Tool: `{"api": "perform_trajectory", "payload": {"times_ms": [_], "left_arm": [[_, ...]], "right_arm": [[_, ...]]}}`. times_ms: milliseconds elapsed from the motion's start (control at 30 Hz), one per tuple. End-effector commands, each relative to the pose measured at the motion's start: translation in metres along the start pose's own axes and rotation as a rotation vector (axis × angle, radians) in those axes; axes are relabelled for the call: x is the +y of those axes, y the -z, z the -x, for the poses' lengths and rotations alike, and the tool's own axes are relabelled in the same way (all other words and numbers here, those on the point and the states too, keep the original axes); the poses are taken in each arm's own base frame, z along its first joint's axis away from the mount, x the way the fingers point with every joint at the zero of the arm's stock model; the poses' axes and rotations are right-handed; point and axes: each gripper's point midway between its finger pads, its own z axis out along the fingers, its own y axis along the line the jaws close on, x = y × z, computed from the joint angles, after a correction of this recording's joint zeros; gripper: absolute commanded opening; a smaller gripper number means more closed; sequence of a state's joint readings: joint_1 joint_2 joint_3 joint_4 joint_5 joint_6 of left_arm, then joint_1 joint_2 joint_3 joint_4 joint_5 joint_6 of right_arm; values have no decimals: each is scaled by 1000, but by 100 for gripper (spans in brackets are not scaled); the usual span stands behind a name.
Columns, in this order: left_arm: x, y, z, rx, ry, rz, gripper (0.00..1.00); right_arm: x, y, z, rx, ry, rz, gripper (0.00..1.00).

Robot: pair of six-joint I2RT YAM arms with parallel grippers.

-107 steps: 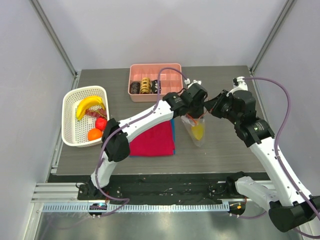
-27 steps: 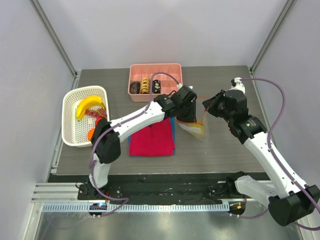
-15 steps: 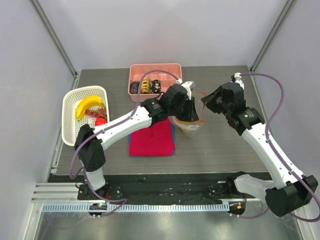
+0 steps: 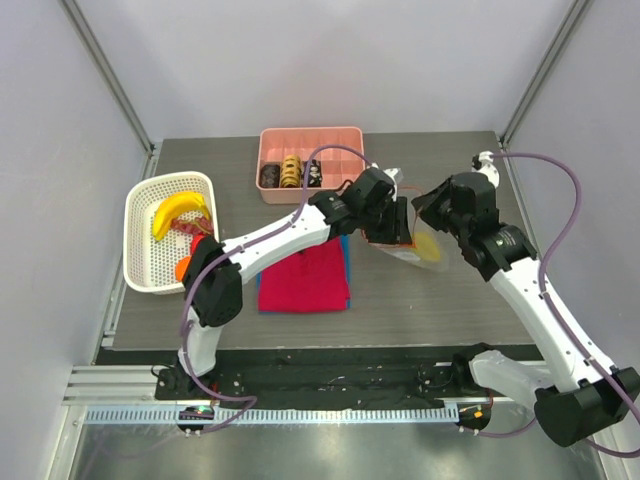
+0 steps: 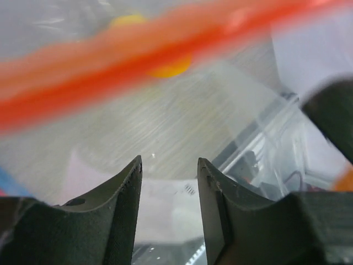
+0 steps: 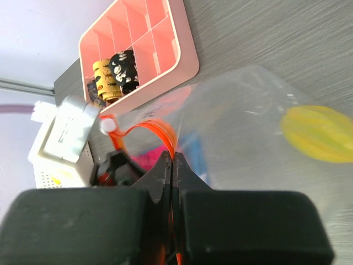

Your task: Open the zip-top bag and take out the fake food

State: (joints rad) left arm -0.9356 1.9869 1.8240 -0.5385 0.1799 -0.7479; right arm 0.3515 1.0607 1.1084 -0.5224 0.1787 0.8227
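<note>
Status: partway through, not finished. The zip-top bag [image 4: 405, 257] hangs just above the table [image 4: 450, 300], right of centre, between the two arms. The right gripper [image 6: 172, 161] is clamped on the bag's orange zip strip [image 6: 160, 131], fingers fully together. The left gripper [image 5: 169, 161] sits at the bag mouth with its jaws parted; I see nothing firmly pinched between them, though clear film there would be hard to spot. The strip bows into a loop in the right wrist view, so I judge the mouth at least partly open. Still inside: one yellow fake fruit [image 6: 320, 132]. Already out, in the white basket [image 4: 133, 240] on the left: one banana [image 4: 178, 210] and one orange ball [image 4: 184, 267]. The left arm's elbow covers that corner, so I can't confirm a red fruit. Left to do: get the yellow piece out. Other counts: one bag, one basket, one pink tray [image 4: 335, 150] with three rolled-up patterned cloths, one folded red cloth [image 4: 305, 278].
</note>
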Motion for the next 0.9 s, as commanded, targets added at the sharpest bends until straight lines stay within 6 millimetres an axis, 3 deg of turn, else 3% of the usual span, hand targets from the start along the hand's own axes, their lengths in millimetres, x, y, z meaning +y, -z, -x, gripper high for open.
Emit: {"api": "perform_trajectory", "payload": {"times_ms": [0, 133, 267, 300, 433, 633, 700, 867], "left_arm": [[-25, -12, 12, -24, 68, -105, 45], [-13, -26, 6, -4, 96, -99, 45], [9, -34, -20, 57, 112, -52, 52], [23, -36, -34, 99, 119, -11, 52], [46, -33, -56, 149, 109, 56, 57], [45, -41, -73, 218, 138, 22, 62], [47, -45, -75, 222, 140, 25, 63], [53, -58, -76, 213, 192, 46, 72]], "right_arm": [[15, 11, 2, -6, -52, 83, 1], [31, 18, -7, 61, -103, 156, 1], [44, 18, -15, 88, -127, 241, 1], [38, 14, -21, 102, -127, 229, 1], [23, 10, -42, 153, -105, 212, 1], [2, 17, -61, 188, -70, 184, 2], [-1, 20, -66, 214, -54, 178, 7], [-7, 21, -69, 224, -67, 155, 3]]}}
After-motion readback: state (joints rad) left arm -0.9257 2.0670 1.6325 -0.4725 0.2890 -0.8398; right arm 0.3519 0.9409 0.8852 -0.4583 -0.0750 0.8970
